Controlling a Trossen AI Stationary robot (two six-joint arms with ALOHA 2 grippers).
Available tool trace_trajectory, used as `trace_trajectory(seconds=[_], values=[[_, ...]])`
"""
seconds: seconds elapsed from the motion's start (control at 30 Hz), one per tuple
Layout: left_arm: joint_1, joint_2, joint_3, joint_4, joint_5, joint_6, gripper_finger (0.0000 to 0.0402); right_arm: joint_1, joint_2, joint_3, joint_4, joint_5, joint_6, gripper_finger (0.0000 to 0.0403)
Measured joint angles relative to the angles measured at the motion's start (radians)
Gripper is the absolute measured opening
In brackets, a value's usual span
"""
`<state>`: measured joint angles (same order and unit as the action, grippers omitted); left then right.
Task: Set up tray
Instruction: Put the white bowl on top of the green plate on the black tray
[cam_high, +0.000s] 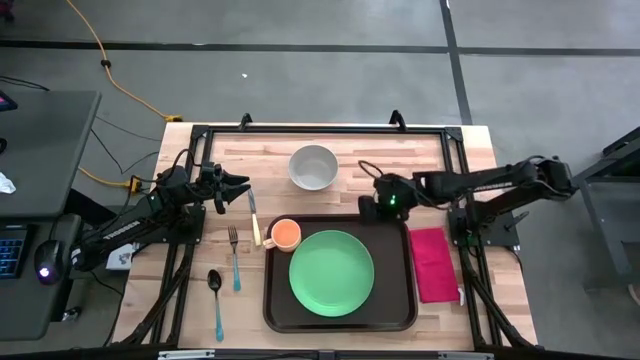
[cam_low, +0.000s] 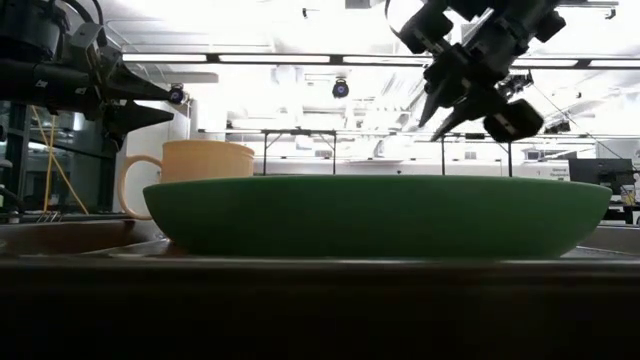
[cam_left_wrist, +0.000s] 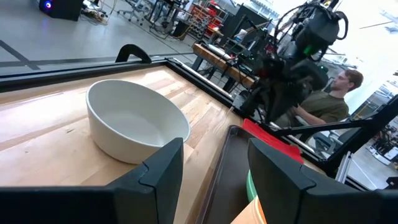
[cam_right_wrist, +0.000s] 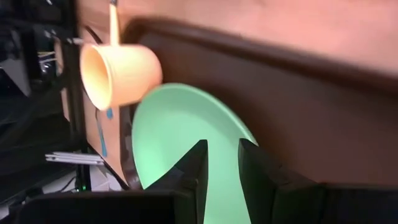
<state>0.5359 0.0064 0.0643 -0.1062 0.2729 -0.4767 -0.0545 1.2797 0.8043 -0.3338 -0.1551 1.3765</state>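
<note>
In the high view, the left gripper (cam_high: 240, 190) sits at left of centre over bare wood, well apart from the tray. Its fingers (cam_left_wrist: 163, 163) stand parted with nothing between them.

Just right of it a cream-handled table knife (cam_high: 254, 218) lies on the wooden table (cam_high: 190, 310). Below, at lower left, lie a blue-handled metal fork (cam_high: 234, 258) and a blue-handled spoon (cam_high: 216, 300). A round white ceramic bowl (cam_high: 313, 167) stands at upper centre, clear of the tray.

The large dark brown rectangular plastic tray (cam_high: 393, 310) occupies lower centre. It carries a round green plate (cam_high: 332, 272) and, at its upper left corner, an orange mug (cam_high: 285, 234).

The right gripper (cam_high: 372, 208) hovers above the tray's upper right rim. Its fingers (cam_right_wrist: 193, 163) stand a narrow gap apart and hold nothing.

At right, a folded magenta napkin (cam_high: 433, 263) lies just beside the tray.

Handling, as a judgement: the tray looks stiff, light and smooth-surfaced, so it may slide on the wood. Take hold at the raised rim along a bare edge. With plate and mug aboard, keep it level.
</note>
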Motion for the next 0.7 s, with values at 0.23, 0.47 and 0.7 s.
trace_trajectory(seconds=[0.23, 0.47, 0.7], values=[[0.0, 0.0, 0.0, 0.0, 0.0, 0.0, 0.0211, -0.098, 0.0, 0.0, 0.056, -0.008, -0.12, 0.0066], [0.0, 0.0, 0.0, 0.0, -0.006, -0.001, 0.0211, -0.188, 0.0, 0.0, 0.132, -0.015, -0.221, 0.0066], [0.0, 0.0, 0.0, 0.0, -0.006, -0.001, 0.0211, -0.266, 0.001, 0.0, 0.192, -0.041, -0.321, 0.0066]])
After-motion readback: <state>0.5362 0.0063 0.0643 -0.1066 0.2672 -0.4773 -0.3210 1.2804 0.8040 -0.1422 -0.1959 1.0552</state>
